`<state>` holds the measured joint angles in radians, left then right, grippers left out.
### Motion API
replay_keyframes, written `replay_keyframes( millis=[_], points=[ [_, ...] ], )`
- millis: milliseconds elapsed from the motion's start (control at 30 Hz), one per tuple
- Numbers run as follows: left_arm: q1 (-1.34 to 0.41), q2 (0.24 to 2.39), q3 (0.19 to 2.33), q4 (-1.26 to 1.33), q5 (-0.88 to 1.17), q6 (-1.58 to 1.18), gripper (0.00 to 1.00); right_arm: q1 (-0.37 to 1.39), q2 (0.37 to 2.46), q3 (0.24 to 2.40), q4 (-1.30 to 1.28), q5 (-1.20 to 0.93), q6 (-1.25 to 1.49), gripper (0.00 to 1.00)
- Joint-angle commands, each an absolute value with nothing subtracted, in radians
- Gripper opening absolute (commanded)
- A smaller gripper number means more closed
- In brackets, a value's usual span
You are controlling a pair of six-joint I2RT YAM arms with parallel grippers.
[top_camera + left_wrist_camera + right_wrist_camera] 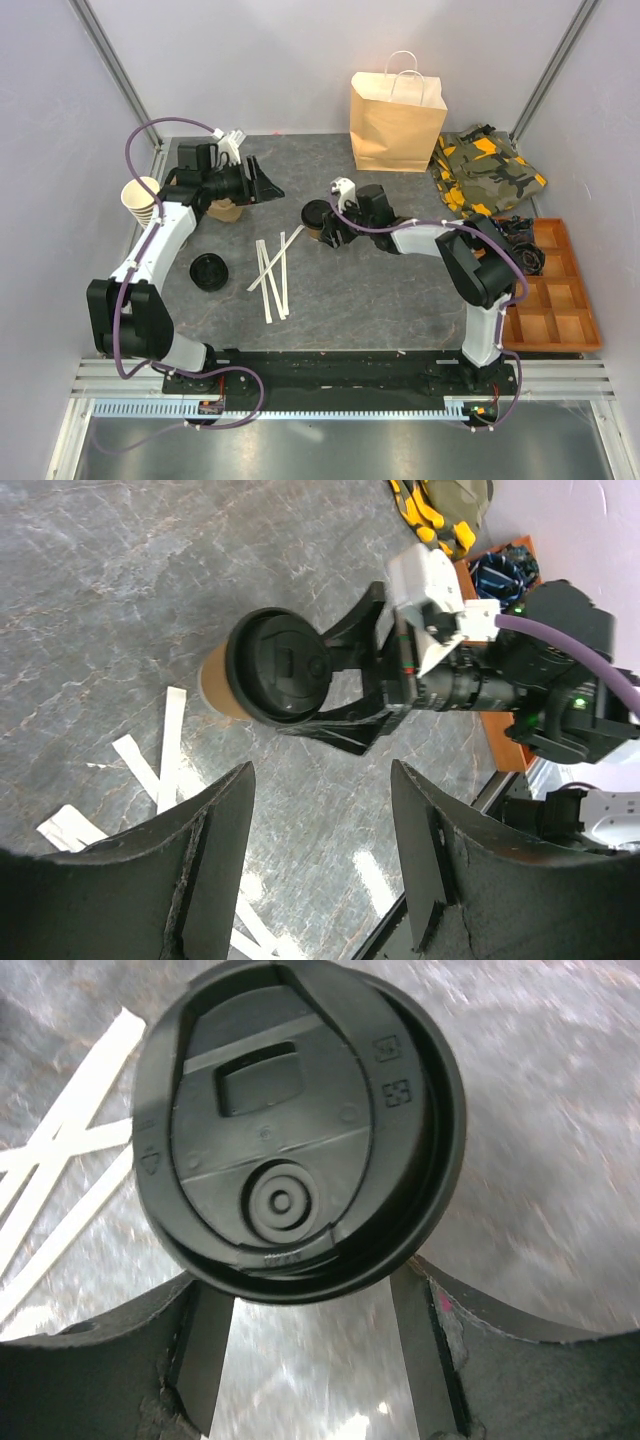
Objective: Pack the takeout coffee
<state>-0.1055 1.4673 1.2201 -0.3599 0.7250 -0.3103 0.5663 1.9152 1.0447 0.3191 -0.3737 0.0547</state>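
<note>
Since the takeout coffee [215, 690] is a thin kraft paper cup under a snap-on black lid [300, 1130], I judge it light if empty and top-heavy if filled. Its wall would dent under a hard squeeze, and the smooth plastic top offers little purchase and could pop off. The sound place to take it is across the paper body just below the lid, where the rim stiffens it, with modest pressure and the cup kept upright. Nearest on the table [380, 300] lie a loose lid [210, 270] and some white strips [272, 270], both to the near left of the cup and apart from it. At mid-table the right gripper [320, 680] reaches in from the right with the cup between its jaws. Its fingers [345, 723] lie against opposite sides of the body right beneath the lid, which overhangs them in the right wrist view, but they are opening, so it reads as letting go of the cup, not grasping it. Whether the cup's base rests on the table or is raised I cannot tell. Just left and slightly farther, the left gripper [265, 186] hangs partly open with nothing in it, pointed at the cup. Far beyond, to the right, the paper bag [397, 125] stands upright, well apart from the cup.
</note>
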Motion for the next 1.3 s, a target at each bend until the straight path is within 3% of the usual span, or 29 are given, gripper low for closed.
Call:
replay_keyframes(
  millis=[0,800,1000,1267],
  points=[
    [-0.074,1.462,1.218,-0.328,0.776,-0.345,0.64,0.589,2.005,1.182,0.301,-0.440,0.040,0.71],
    [-0.067,1.431,1.227,-0.373,0.784,-0.261,0.64,0.652,2.290,1.535,0.298,-0.477,0.140,0.73],
    [-0.067,1.434,1.279,-0.399,0.778,-0.226,0.65,0.632,2.211,1.509,0.285,-0.482,0.149,0.79],
    [-0.064,1.509,1.543,-0.604,0.595,-0.002,0.67,0.594,1.958,1.457,0.149,-0.502,0.155,0.97]
  ],
)
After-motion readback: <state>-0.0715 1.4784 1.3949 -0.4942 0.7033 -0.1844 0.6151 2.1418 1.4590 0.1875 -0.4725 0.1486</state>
